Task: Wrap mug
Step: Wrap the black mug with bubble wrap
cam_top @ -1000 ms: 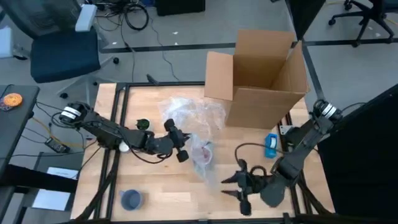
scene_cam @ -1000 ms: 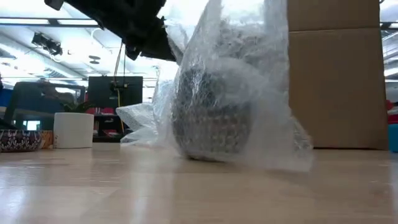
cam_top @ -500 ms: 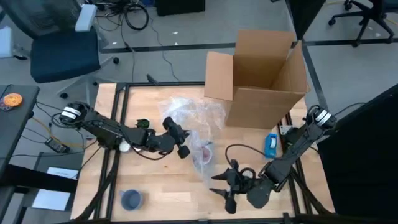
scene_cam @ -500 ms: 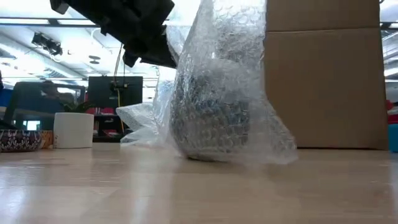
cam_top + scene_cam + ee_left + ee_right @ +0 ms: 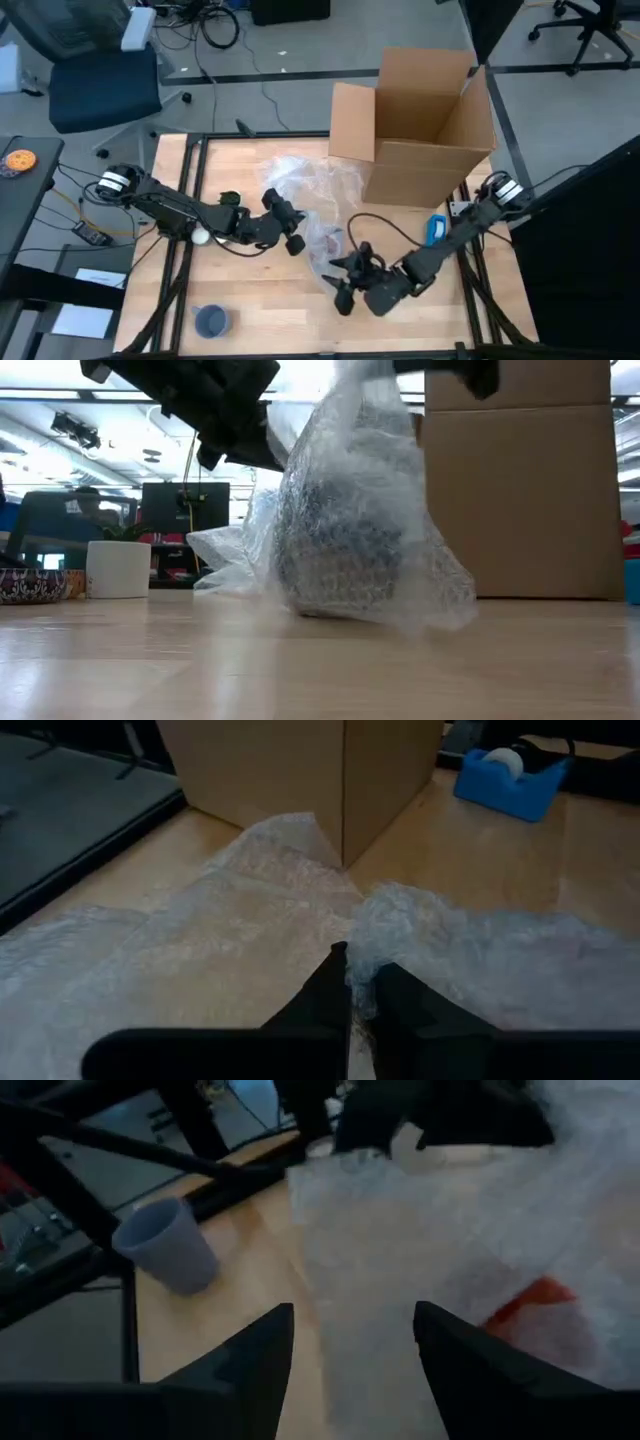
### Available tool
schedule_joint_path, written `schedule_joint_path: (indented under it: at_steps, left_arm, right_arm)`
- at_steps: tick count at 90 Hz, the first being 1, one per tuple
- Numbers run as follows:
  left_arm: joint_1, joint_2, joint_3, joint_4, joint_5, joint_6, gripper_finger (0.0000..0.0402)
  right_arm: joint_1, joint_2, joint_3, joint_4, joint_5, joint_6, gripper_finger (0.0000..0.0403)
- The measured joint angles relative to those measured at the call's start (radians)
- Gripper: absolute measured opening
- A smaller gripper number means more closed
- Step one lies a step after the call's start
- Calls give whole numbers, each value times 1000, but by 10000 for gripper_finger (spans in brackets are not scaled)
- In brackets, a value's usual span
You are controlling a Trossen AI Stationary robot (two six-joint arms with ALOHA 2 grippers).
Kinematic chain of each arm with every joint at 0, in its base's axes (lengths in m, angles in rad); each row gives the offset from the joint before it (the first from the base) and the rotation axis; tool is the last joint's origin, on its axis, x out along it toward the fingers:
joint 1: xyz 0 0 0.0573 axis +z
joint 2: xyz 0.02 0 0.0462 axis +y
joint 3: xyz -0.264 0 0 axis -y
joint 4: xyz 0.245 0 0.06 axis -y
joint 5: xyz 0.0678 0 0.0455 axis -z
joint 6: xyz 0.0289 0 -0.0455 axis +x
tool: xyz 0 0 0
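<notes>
Your right pincer [image 5: 343, 283] sits at the near edge of the worktop [image 5: 250, 315] with its fingers spread wide and nothing between them, pointed at the loose near flap of the bubble wrap [image 5: 310, 205]; its wrist view shows the sheet spread just ahead of the two dark fingers [image 5: 250, 1370]. Your left pincer [image 5: 290, 232] is a little farther in, pinched tight on a fold of the same sheet and holding it up over the mug [image 5: 340, 550]. The mug stands upright near the middle of the worktop, under the wrap and only partly covered, a dark shape through the plastic in the low view. Beyond it stands the open cardboard box [image 5: 420, 120], with the blue tape dispenser [image 5: 436, 230] beside it to the right. A blue cup [image 5: 210, 320] sits well apart at the near left corner. Mind the risks: if you close the right pincer too high you will likely catch air or a single slippery layer, and the flap will slide out. Pull too hard against the left grip and you could drag or tip the mug, or tear the sheet. Swing wide and the right arm's cable [image 5: 385, 225] may snag the wrap.
</notes>
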Motion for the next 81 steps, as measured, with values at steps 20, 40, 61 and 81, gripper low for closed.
schedule_joint_path:
  at_steps: [20,40,61,81]
  left_arm:
    - [0,0,0,-8,2,1,0]
    - [-1,0,0,-16,5,4,0]
    - [-1,0,0,-14,23,4,0]
    - [-1,0,0,2,50,6,0]
  right_arm:
    - [-14,-1,0,-10,-6,-51,123]
    - [-28,-14,0,-51,-10,-172,11]
    - [-95,-25,0,-58,-125,-438,1]
    - [-177,-27,0,-58,-231,-679,0]
